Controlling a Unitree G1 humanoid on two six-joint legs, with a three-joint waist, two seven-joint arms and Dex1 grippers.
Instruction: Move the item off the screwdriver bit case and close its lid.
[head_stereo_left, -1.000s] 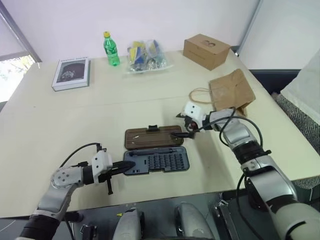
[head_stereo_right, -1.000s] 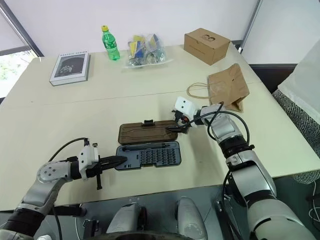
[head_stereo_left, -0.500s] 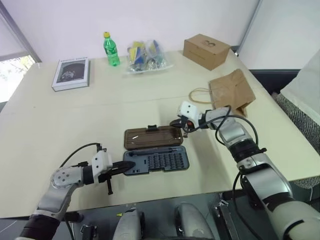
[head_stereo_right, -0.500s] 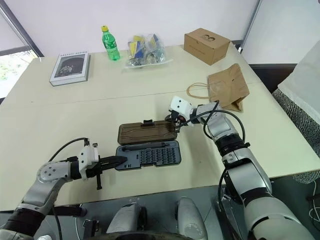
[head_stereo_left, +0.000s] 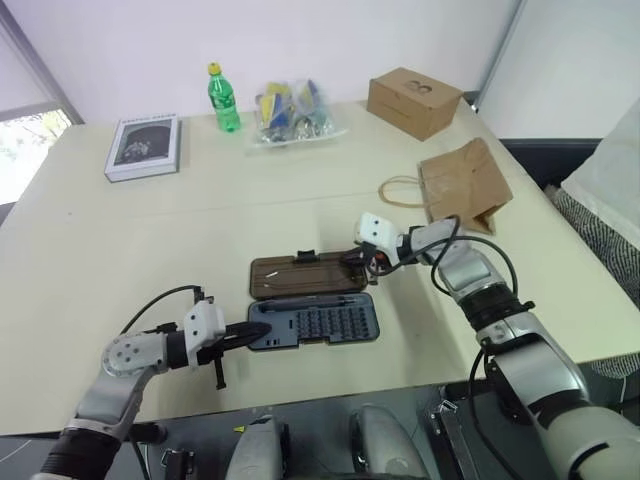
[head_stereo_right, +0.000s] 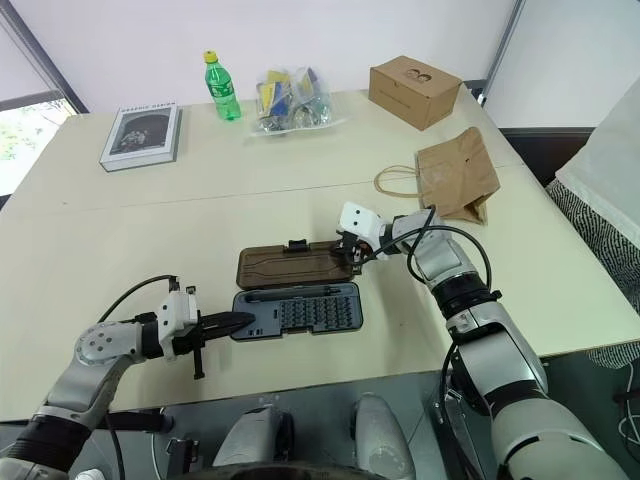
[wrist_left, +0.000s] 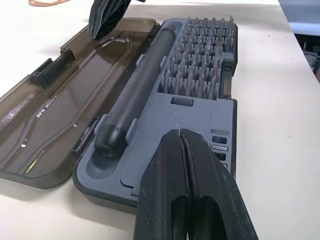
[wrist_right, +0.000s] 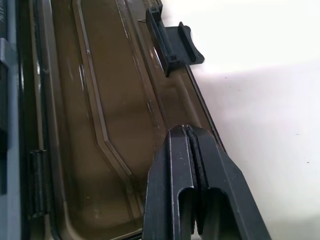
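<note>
The right gripper (head_stereo_left: 356, 262), clenched on nothing, sits at the right end of the translucent smoky brown lid (head_stereo_left: 305, 276), which lies flat open behind the one dark blue-grey bit case (head_stereo_left: 313, 322). The left gripper (head_stereo_left: 250, 334), also clenched, touches the tray's left end. One flat brown kraft paper bag (head_stereo_left: 462, 184) lies well apart on the pale surface (head_stereo_left: 120, 240), beside one cardboard box (head_stereo_left: 412, 102).

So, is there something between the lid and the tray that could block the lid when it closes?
Nothing visible does. The lid lies open and flat on the table beside the blue-grey tray. The paper bag rests apart on the table. The right gripper is at the lid's edge; the left gripper is at the tray's end.
</note>
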